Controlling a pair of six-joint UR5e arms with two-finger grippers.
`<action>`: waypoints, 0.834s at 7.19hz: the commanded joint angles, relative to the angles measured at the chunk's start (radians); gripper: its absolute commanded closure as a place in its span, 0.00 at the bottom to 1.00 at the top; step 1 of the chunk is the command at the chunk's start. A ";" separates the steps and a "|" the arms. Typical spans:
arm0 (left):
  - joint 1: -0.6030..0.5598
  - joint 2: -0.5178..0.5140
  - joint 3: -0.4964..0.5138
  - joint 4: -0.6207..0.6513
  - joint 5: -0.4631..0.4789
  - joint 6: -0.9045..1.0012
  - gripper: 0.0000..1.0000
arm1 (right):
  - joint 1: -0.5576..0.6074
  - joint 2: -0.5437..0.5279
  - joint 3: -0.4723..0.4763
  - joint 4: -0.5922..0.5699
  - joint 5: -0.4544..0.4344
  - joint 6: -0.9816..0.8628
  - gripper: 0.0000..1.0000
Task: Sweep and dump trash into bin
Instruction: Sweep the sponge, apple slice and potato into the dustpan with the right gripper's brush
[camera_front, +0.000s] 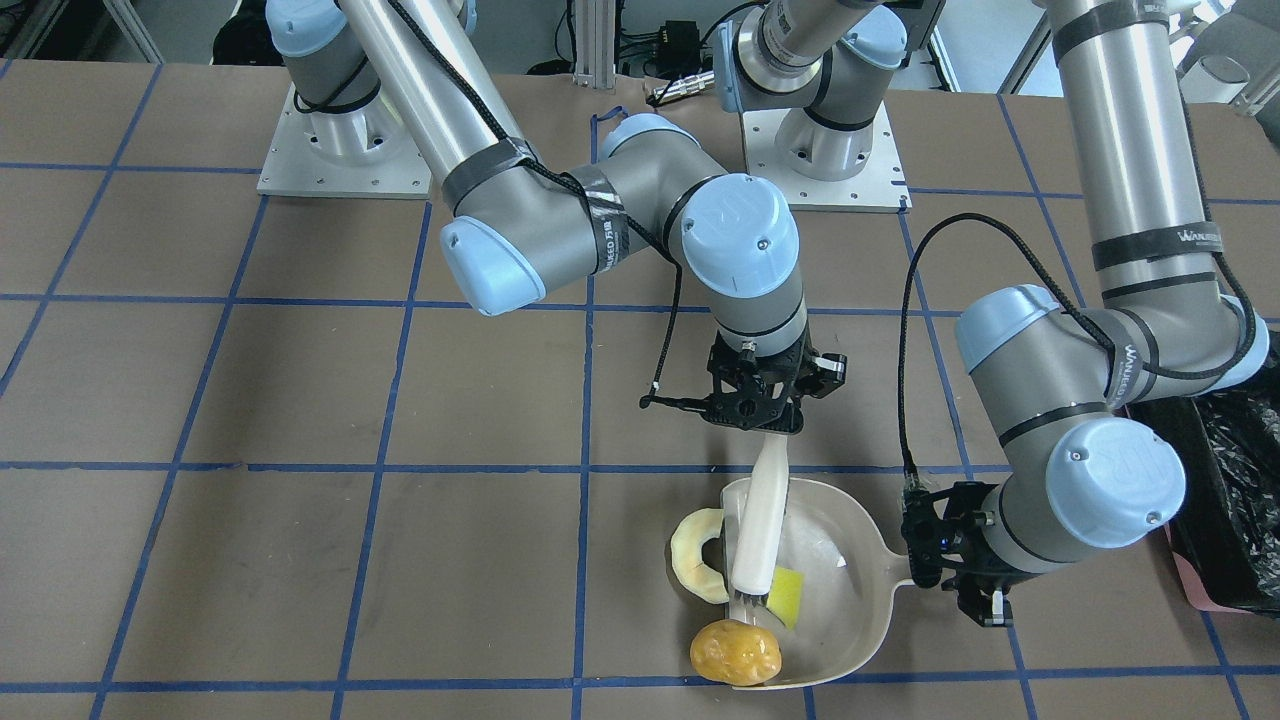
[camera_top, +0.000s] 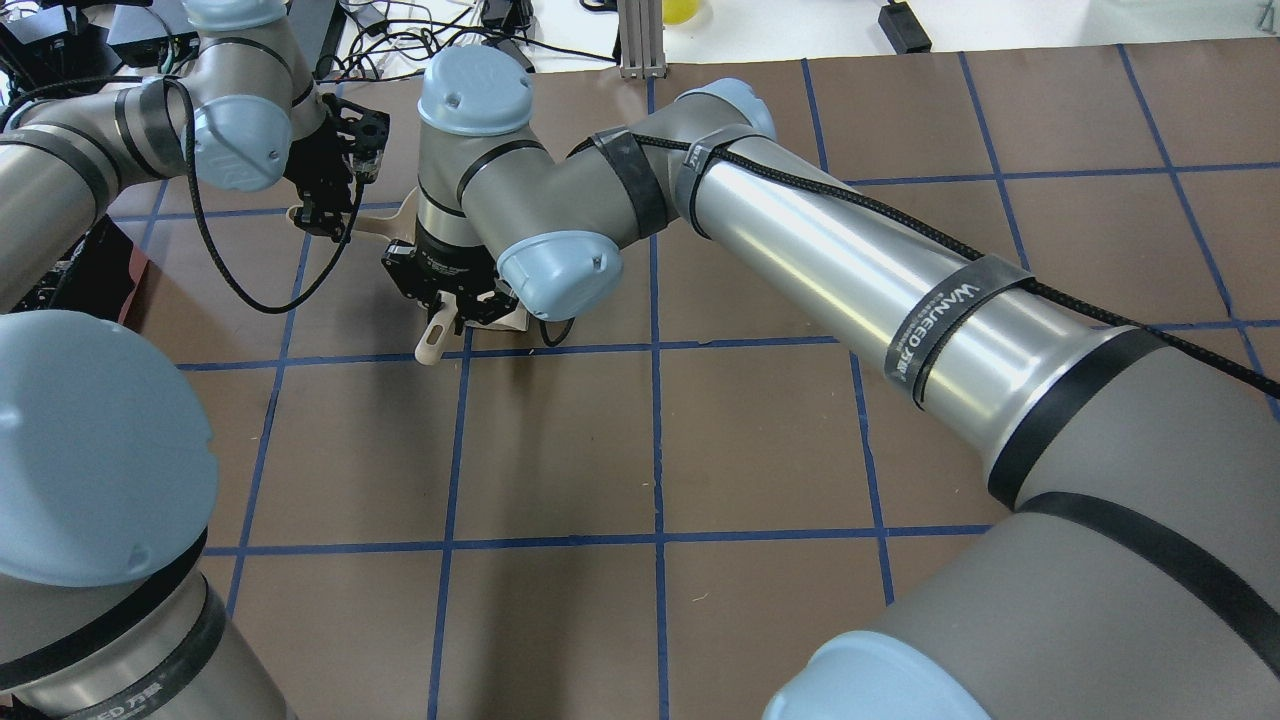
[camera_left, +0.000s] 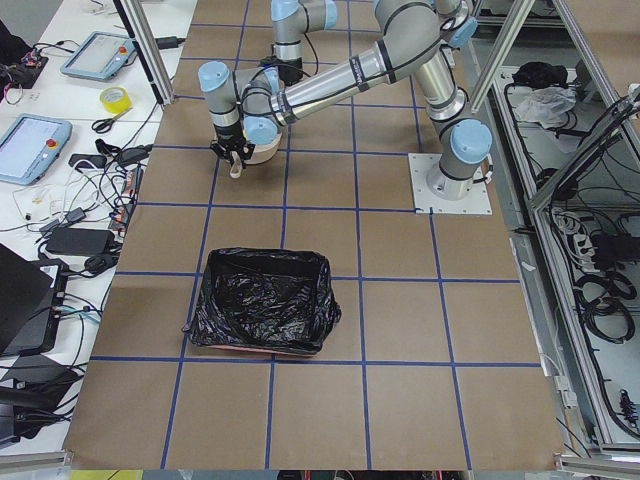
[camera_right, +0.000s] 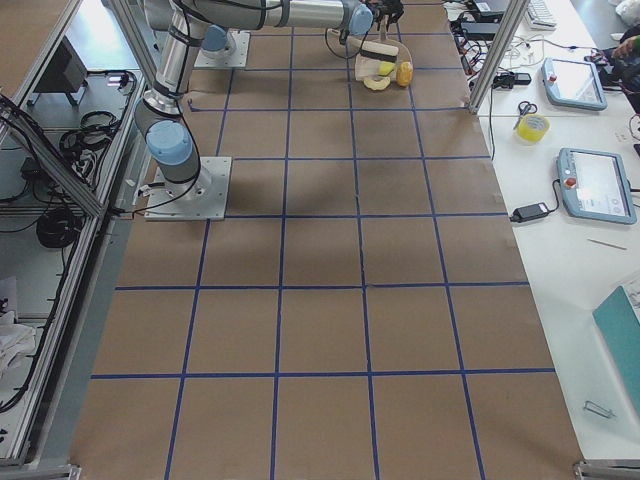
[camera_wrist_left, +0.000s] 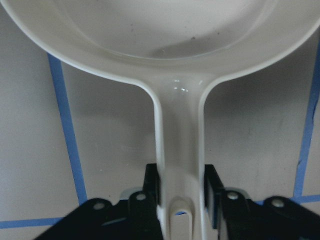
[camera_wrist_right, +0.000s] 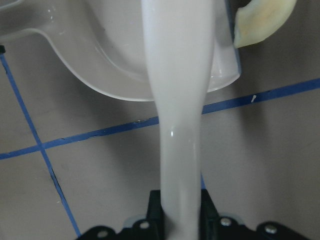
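My left gripper (camera_front: 925, 565) is shut on the handle of the beige dustpan (camera_front: 850, 610), which is tilted, its handle raised off the table; the left wrist view shows it (camera_wrist_left: 181, 187) clamped on that handle. My right gripper (camera_front: 765, 415) is shut on a white brush (camera_front: 757, 530), and the right wrist view shows it (camera_wrist_right: 180, 205) clamped there. The brush bristles hover above the pan beside the yellow sponge wedge (camera_front: 787, 592). The pale crescent (camera_front: 698, 555) lies against the pan's open edge. The amber lump (camera_front: 735, 652) sits at the pan's mouth. The black-lined bin (camera_left: 265, 300) stands apart.
The bin's bag (camera_front: 1235, 470) shows at the front-facing view's right edge, just behind my left arm's elbow. Blue tape lines grid the brown table (camera_front: 300, 400). Arm bases stand at the table's back. Tablets, tape and cables lie on side desks beyond the table edge (camera_right: 575, 180).
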 joint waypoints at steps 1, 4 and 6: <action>-0.001 -0.002 -0.001 0.000 -0.002 0.000 1.00 | -0.045 -0.016 0.005 0.035 -0.108 -0.029 1.00; -0.001 -0.002 -0.003 0.000 -0.003 0.000 1.00 | -0.133 -0.006 0.012 0.026 -0.204 -0.236 1.00; -0.001 -0.002 -0.003 0.000 -0.002 -0.002 1.00 | -0.150 0.037 0.008 0.017 -0.227 -0.328 1.00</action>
